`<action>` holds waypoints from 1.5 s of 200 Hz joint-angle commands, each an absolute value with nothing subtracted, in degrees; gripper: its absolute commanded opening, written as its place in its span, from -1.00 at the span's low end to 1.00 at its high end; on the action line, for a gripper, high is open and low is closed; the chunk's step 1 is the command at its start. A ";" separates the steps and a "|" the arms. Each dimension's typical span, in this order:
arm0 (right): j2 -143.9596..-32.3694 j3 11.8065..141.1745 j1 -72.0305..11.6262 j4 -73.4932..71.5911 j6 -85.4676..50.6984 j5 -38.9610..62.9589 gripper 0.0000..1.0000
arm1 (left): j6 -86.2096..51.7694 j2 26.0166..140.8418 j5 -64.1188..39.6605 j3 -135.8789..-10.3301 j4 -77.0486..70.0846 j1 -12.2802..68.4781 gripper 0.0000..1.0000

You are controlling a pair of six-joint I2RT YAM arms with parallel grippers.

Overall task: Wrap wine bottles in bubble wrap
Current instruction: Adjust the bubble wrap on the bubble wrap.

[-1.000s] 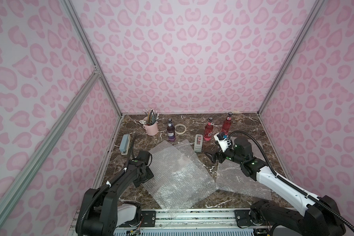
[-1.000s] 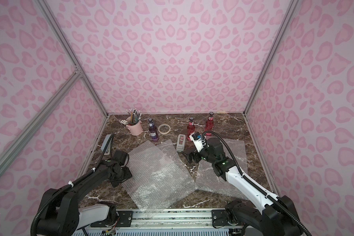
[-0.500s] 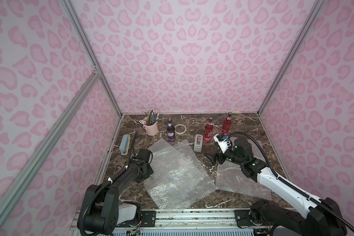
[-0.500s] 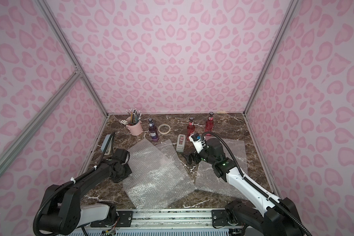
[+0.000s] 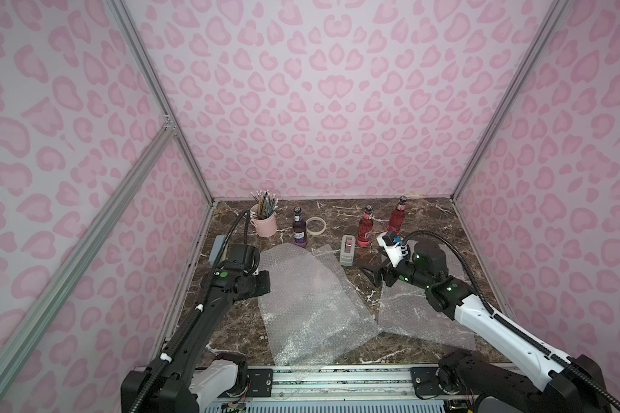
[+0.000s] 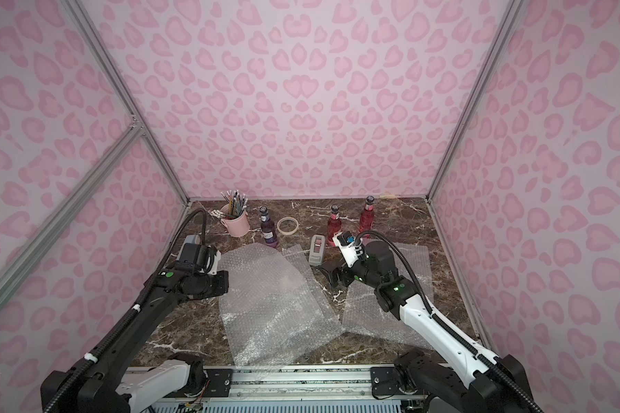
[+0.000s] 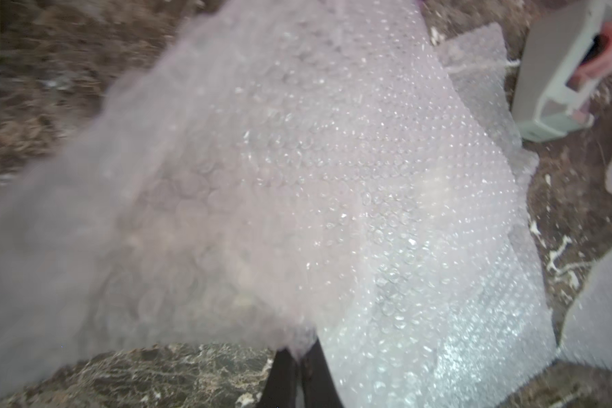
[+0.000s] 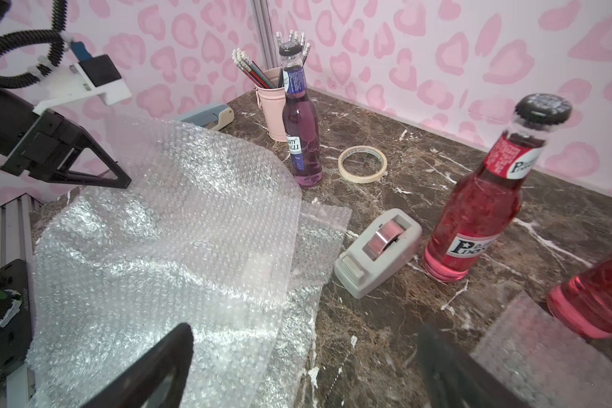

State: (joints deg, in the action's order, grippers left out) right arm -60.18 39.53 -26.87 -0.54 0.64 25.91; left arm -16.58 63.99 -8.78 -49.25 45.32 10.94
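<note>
The left gripper, open a second ago, is now pinched shut on the edge of the top bubble wrap sheet, and that edge has risen off the table (the rest spreads out ahead of its fingers). The right gripper stays spread wide and empty at the sheet's opposite side. Farther out, the purple bottle stands beyond the left gripper and the pink-red bottles beyond the right, all unmoved.

Both top views hung high over the near edge, looking down across the whole marble table. The left wrist camera sat close above the bubble wrap; the right wrist one looked low across it, sharing the tape dispenser too.
</note>
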 commanded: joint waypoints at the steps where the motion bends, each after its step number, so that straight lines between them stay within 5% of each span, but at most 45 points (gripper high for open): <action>1: -59.68 38.57 -26.91 -1.79 0.74 26.10 1.00 | -6.01 67.32 -19.39 -51.84 47.09 10.99 -0.94; 99: -77.02 37.77 -32.95 -8.26 -9.66 31.22 0.76 | -3.09 78.85 -24.63 -52.89 44.60 14.02 -0.94; 186: -81.38 36.91 -37.71 -11.28 -10.33 26.78 0.70 | -4.92 90.25 -8.48 -60.35 44.95 14.94 -0.88; 216: -78.15 37.86 -36.24 -9.91 -9.46 23.70 0.77 | -5.86 92.48 -8.72 -62.61 46.46 15.10 -0.57; 240: -73.64 37.59 -33.62 -10.59 -7.52 21.91 0.82 | -5.96 91.20 -7.83 -62.45 46.41 15.04 -0.06; 300: -70.84 40.20 -25.04 -17.08 -3.34 19.50 0.87 | -4.34 80.22 -7.18 -61.96 43.74 14.99 0.79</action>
